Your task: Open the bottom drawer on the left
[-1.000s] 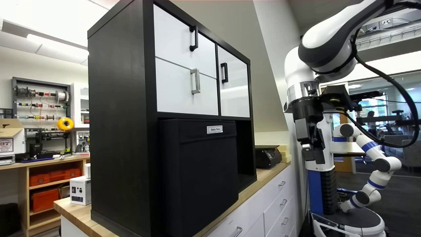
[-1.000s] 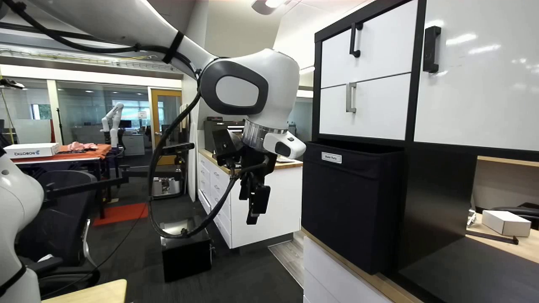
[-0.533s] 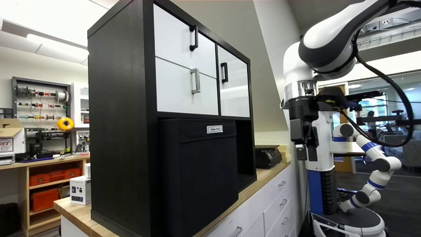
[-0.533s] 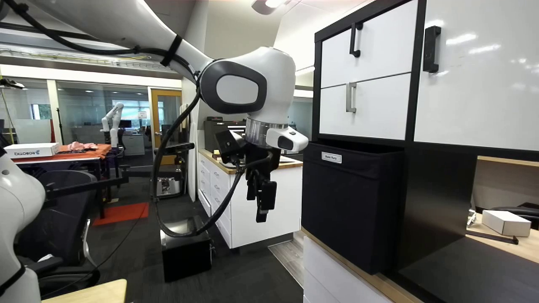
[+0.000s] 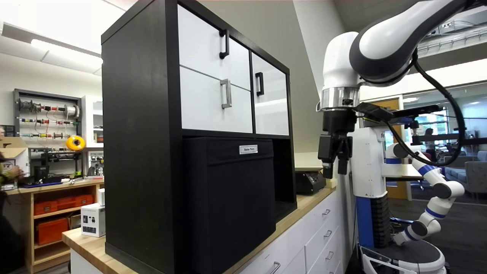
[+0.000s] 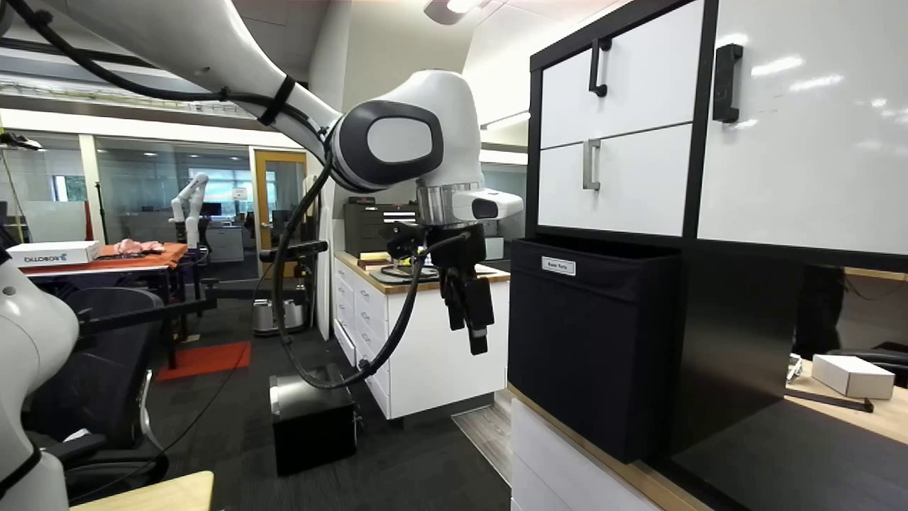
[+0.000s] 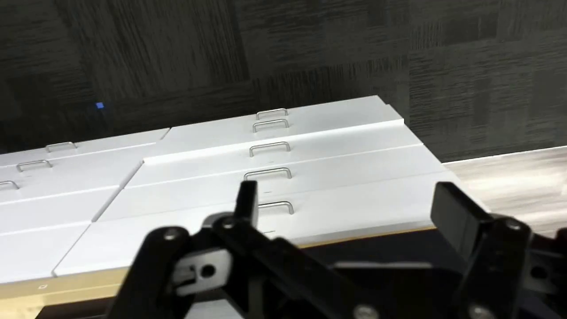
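The bottom left drawer [image 5: 201,106] is a white front with a silver vertical handle [image 5: 227,94], shut in the dark cabinet. The drawer [image 6: 638,191] and handle [image 6: 587,165] also show in an exterior view. The upper drawer [image 5: 198,42] with a black handle is shut above it. My gripper [image 5: 335,168] hangs pointing down, apart from the cabinet and lower than the silver handle in both exterior views [image 6: 468,332]. In the wrist view my gripper [image 7: 347,195] is open with nothing between its fingers [image 7: 456,217]. The silver handle is out of that view.
A black fabric bin [image 6: 582,348] sits under the drawers. A white door [image 5: 271,99] with a black handle is beside them. Below are white base drawers [image 7: 345,195] with metal handles under a wooden counter edge [image 7: 79,283]. Part of a person [image 5: 9,228] shows at an edge.
My arm and gripper have moved closer to the cabinet, and the gripper has turned. The drawers have not moved. A person has come into an exterior view at its edge.
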